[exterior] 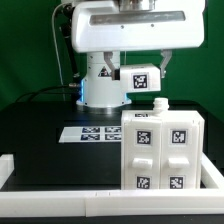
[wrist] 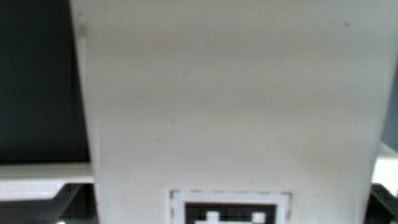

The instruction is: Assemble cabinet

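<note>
The cabinet [exterior: 160, 150] is a large white box with several square tags on its front, standing at the exterior view's right, with a small white peg [exterior: 157, 104] on its top. My gripper [exterior: 141, 70] hangs above and behind it, shut on a small white tagged panel [exterior: 140, 78]. In the wrist view that panel [wrist: 222, 100] fills most of the picture, its tag [wrist: 231, 210] between the dark fingers [wrist: 50, 205]. The gripper [wrist: 222, 205] grips it from both sides.
The marker board [exterior: 92, 133] lies flat on the black table left of the cabinet. The white robot pedestal [exterior: 100, 88] stands behind it. A white rail [exterior: 60, 200] runs along the table's front and left edges.
</note>
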Available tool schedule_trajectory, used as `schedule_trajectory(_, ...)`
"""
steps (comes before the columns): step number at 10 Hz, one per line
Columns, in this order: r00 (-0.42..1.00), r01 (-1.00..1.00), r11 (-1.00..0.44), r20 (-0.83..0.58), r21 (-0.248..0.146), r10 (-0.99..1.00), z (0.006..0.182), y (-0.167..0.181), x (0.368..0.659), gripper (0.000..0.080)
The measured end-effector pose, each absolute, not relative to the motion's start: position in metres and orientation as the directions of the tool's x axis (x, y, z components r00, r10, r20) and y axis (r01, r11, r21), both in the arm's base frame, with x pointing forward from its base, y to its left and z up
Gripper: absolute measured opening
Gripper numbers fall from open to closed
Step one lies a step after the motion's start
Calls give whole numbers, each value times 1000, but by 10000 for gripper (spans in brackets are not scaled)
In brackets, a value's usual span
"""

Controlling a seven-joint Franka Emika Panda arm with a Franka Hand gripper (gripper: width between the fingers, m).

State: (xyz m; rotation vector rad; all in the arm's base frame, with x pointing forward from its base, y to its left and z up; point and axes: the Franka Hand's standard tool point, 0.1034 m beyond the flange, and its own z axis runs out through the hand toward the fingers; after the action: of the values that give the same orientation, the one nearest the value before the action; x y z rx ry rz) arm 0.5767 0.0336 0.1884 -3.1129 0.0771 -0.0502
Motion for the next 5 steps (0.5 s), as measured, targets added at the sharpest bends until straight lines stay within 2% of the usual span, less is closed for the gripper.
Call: schedule_trajectory(5, 999, -33, -999, 22, -26, -34, 183, 34, 576, 557)
